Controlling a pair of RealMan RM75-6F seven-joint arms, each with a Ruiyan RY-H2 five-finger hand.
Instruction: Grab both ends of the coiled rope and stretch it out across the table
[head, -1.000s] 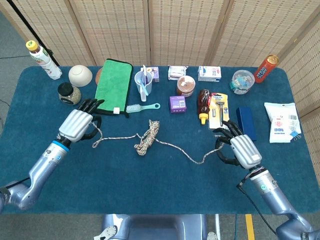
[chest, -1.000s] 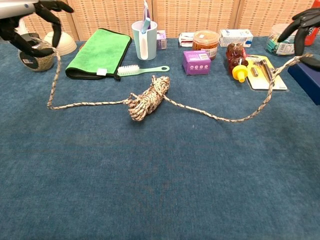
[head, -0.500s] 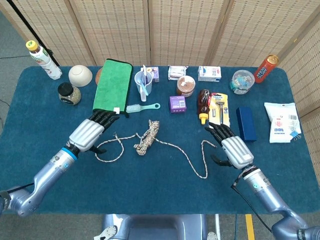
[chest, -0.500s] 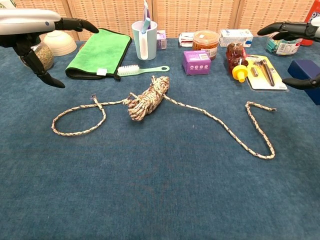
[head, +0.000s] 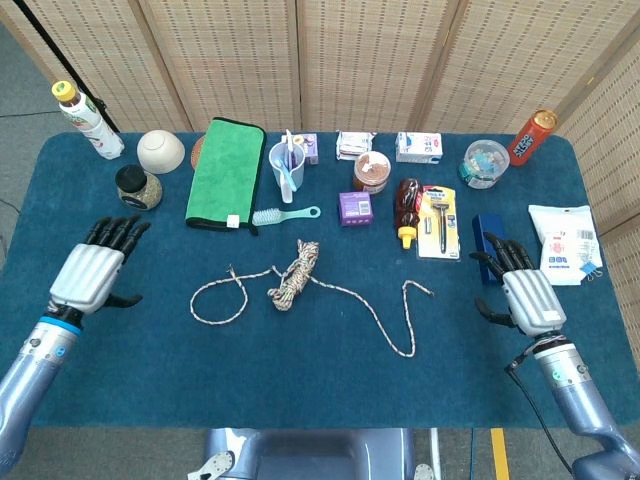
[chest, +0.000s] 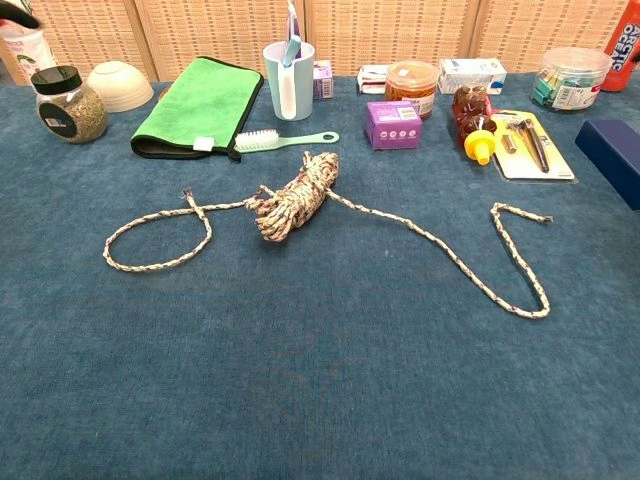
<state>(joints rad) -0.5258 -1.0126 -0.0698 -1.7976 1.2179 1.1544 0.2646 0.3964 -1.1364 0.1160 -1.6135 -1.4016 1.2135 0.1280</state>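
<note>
Both hands are lying open with nothing in them, fingers apart and pointing toward the far edge: the left hand (head: 92, 272) is sitting near the left edge of the table (head: 300, 380), the right hand (head: 522, 292) near the right edge, and neither is showing in the chest view. The rope (head: 293, 276) (chest: 292, 198) is lying between them, well apart from both. Its middle is bunched in a tight, speckled, braided bundle at the table's centre; the left tail is curling into a closed loop (chest: 160, 240), and the right tail is running out, bending back in a hairpin and ending in a loose end (chest: 543, 217).

Along the far side, a pale blue cup (chest: 287, 78) is holding toothbrushes upright, a glass jar (chest: 67, 104) with a black lid is showing greenish-brown contents, and a clear round tub (chest: 568, 76) is holding small colourful pieces. A brown-filled jar (chest: 412, 87) is standing beside a purple box (chest: 393, 123). An off-white bowl (chest: 118, 84) is resting upside down next to the glass jar.

Just behind the bundle, a mint scrubbing brush (chest: 282, 140) is lying beside a folded green cloth (chest: 197, 103) with dark edging. A bear-shaped bottle (chest: 474, 122) with a yellow cap is lying next to a carded razor pack (chest: 530, 146). A dark blue box (head: 492, 246) is sitting just in front of the right hand's fingertips. The tabletop is covered in a deep blue, carpet-like fabric.
</note>
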